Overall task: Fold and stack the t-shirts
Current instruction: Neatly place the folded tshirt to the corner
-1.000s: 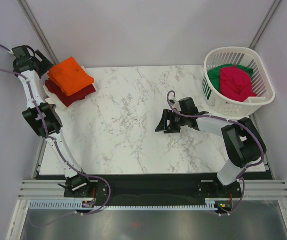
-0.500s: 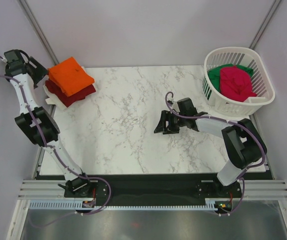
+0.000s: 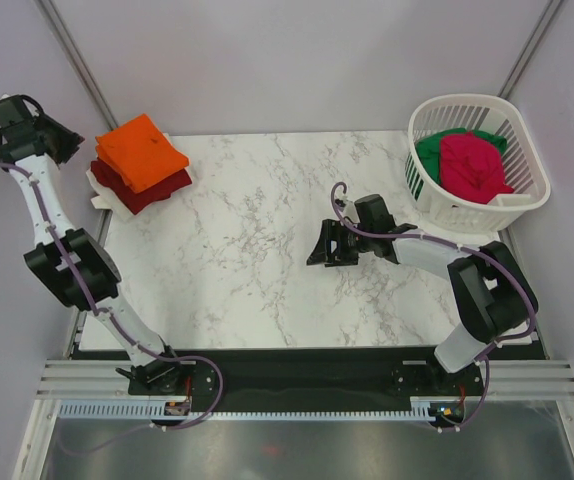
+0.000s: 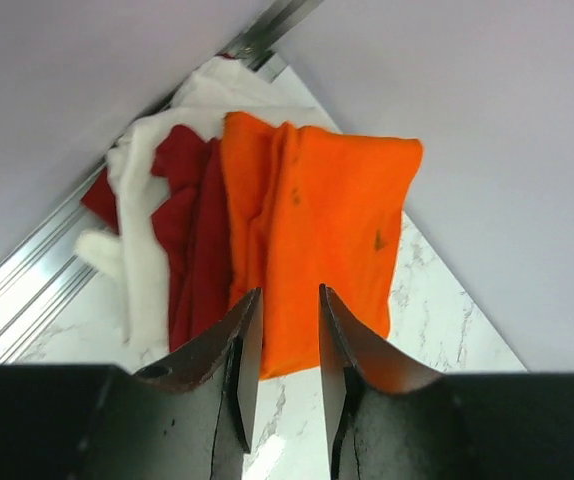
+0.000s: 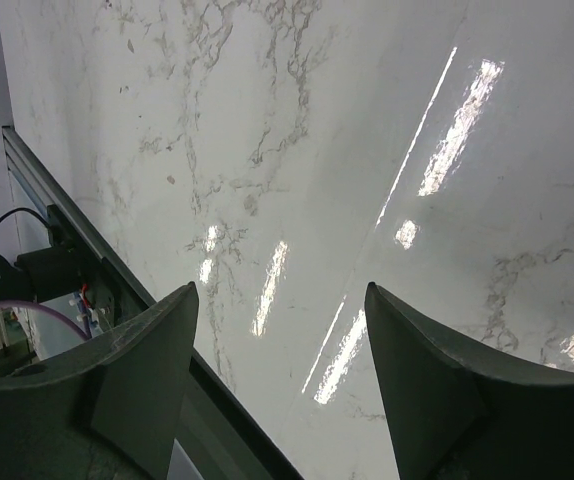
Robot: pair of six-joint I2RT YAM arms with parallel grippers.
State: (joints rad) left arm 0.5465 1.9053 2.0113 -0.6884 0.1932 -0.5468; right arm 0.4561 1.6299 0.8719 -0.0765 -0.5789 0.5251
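Note:
A folded bright orange t-shirt lies on top of a dark red t-shirt at the table's far left corner. A magenta-pink t-shirt and a green t-shirt lie crumpled in the white basket. My left gripper hangs left of the stack, off the table edge. Its jaws stand a narrow gap apart with nothing between them. My right gripper is open and empty, low over the marble table right of centre.
A white cloth lies under the stack in the far left corner. Metal frame posts run up behind both far corners. The basket stands at the far right, beside the right arm's elbow. A black rail runs along the near edge.
My left arm has drawn back to the left, away from the stack, and its jaws have narrowed. The right gripper has edged slightly left.

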